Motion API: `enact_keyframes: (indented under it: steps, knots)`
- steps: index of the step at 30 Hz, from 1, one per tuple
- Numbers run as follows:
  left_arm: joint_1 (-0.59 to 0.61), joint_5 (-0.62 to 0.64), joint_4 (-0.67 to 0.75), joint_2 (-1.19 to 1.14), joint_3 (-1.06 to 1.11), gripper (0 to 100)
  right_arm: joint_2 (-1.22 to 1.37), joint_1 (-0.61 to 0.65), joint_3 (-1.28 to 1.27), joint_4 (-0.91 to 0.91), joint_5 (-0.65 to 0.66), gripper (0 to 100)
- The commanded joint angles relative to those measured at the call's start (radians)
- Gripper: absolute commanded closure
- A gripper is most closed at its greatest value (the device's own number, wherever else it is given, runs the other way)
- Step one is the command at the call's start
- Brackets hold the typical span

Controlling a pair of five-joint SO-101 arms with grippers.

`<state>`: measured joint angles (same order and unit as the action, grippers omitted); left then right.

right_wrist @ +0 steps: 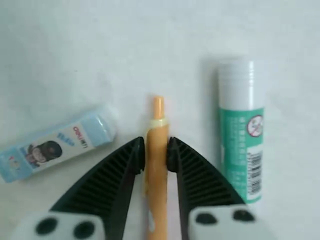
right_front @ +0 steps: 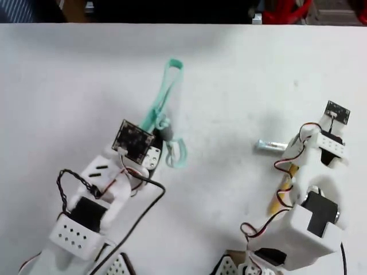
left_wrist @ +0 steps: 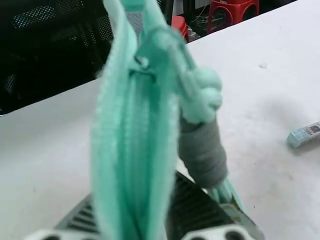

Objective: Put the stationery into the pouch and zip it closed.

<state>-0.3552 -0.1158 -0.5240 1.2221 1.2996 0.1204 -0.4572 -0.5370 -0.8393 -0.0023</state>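
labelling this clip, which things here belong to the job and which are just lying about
Job: pouch in left gripper, pen in right gripper, eraser, glue stick.
Lying about: stool behind the table.

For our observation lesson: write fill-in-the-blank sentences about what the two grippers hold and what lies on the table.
1. The pen held in the right gripper is ____ in colour.
2. The left gripper holds the teal ____.
3. The glue stick lying on the table has a ____ cap.
Missing words: orange; pouch; white.
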Motion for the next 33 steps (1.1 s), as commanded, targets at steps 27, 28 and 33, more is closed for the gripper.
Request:
enact_keyframes:
  steps: [27, 28, 33]
  knots:
    - [0.013, -0.014, 0.012, -0.018, 0.000, 98, -0.568, -0.031, -0.410, 0.186, -0.014, 98.1]
    - [0.013, -0.014, 0.012, -0.018, 0.000, 98, -0.627, -0.019, -0.451, 0.203, -0.011, 98.1]
    - [0.015, -0.014, 0.012, -0.018, 0.000, 98, -0.886, 0.038, -0.545, 0.154, -0.012, 98.1]
